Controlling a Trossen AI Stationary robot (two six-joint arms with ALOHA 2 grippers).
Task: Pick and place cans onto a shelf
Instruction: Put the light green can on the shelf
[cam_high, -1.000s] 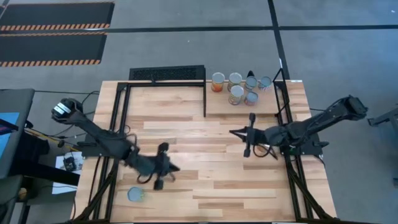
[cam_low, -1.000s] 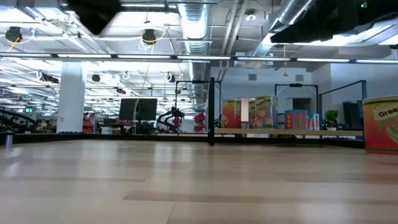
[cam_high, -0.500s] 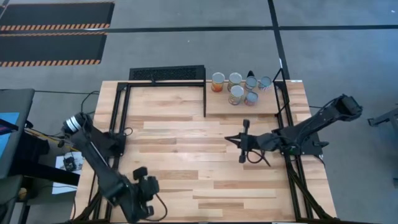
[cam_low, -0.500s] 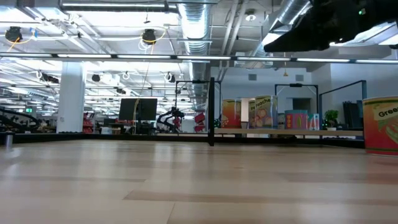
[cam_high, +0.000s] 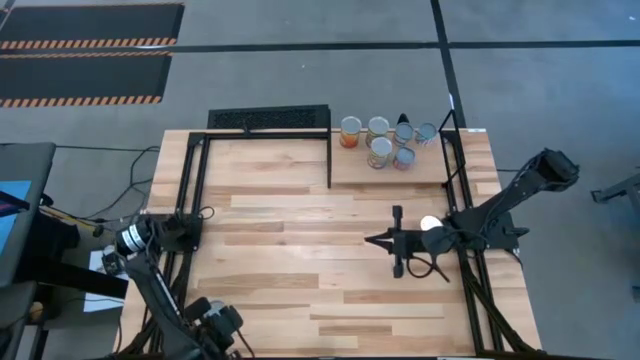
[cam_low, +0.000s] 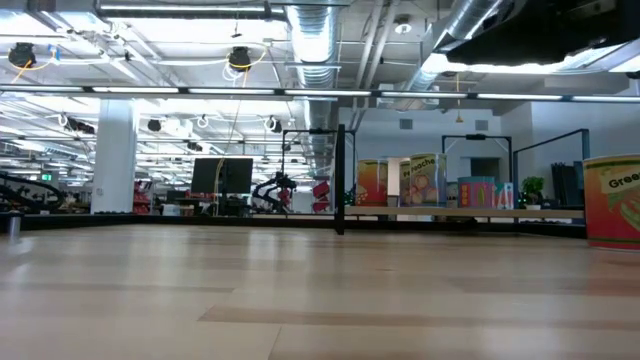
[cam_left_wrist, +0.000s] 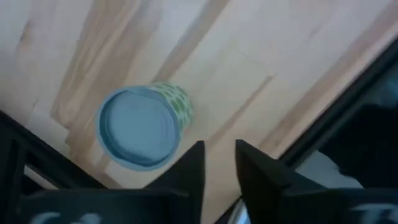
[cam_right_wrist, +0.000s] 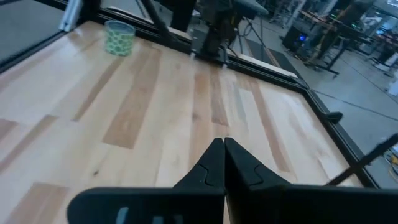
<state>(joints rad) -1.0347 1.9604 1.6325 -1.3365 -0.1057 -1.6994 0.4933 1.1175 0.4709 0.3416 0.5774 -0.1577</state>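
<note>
A green-labelled can (cam_left_wrist: 142, 127) with a bluish round top stands upright on the table near its near left corner. My left gripper (cam_left_wrist: 219, 163) hovers above and beside it with a narrow gap between its fingers. In the high view the gripper (cam_high: 220, 322) hides this can. Six cans (cam_high: 385, 140) stand on the shelf (cam_high: 380, 172) at the far right. Another can (cam_high: 430, 222) stands on the table by my right arm and shows in the low view (cam_low: 612, 200). My right gripper (cam_high: 372, 240) is shut and empty over the table's middle, pointing left.
Black frame bars run along the table's left (cam_high: 190, 200) and right (cam_high: 462, 200) sides, and an upright black bar (cam_high: 329, 160) bounds the shelf's left side. A black slatted grille (cam_high: 268, 118) lies at the far edge. Bare wood lies between the two arms.
My left gripper has swung from the table's middle left toward the near left corner and now covers the green-labelled can in the high view. My right gripper has drifted a little toward the near edge, still shut. The cans have not moved.
</note>
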